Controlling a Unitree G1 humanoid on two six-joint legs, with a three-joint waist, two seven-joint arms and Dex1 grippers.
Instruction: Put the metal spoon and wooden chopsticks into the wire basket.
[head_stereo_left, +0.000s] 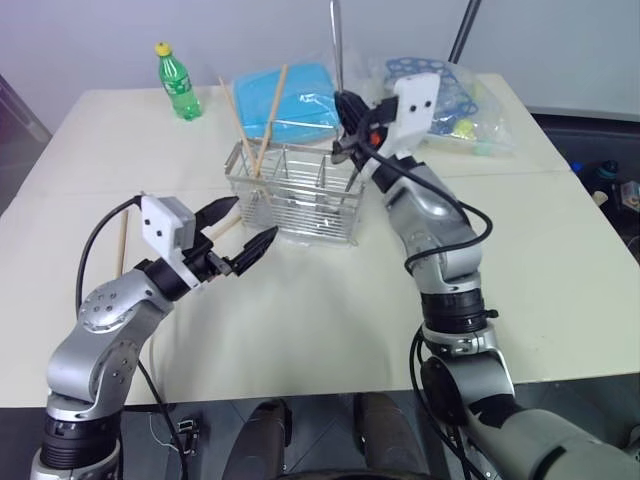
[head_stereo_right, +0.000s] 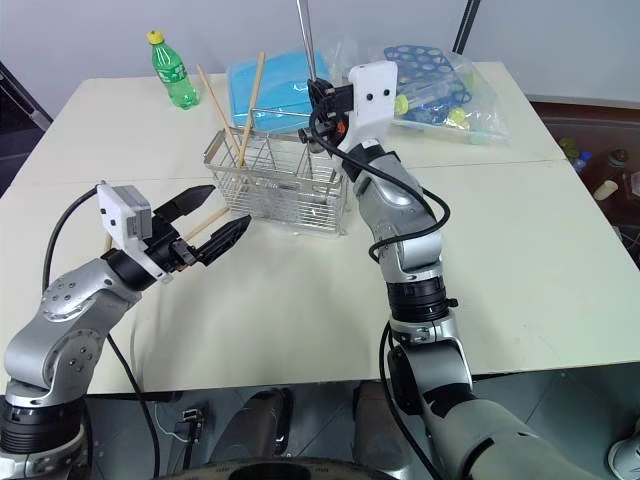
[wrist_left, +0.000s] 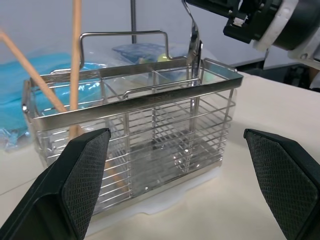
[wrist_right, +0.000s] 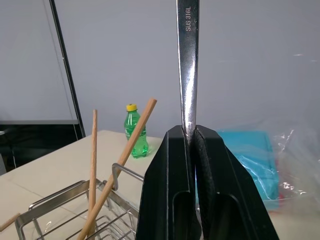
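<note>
Wire basket (head_stereo_left: 300, 195): rectangular silver grid caddy with dividers, mid-table. Contents: two wooden chopsticks (head_stereo_left: 268, 115), leaning in left end compartment. Further chopstick (head_stereo_left: 123, 240) flat on table near left arm.

Metal spoon (wrist_right: 187, 65): shiny handle upright, pinched in right gripper (wrist_right: 192, 137), fingers closed on it, above basket's right end. Right wrist view reads "SUS 316L" stamp on handle.

Left gripper (head_stereo_left: 240, 235): spread wide, empty, just before basket; textured black pads (wrist_left: 85, 170) in left wrist view.

Behind: green bottle (head_stereo_left: 177, 82), blue item in clear bag (head_stereo_left: 290, 95).
</note>
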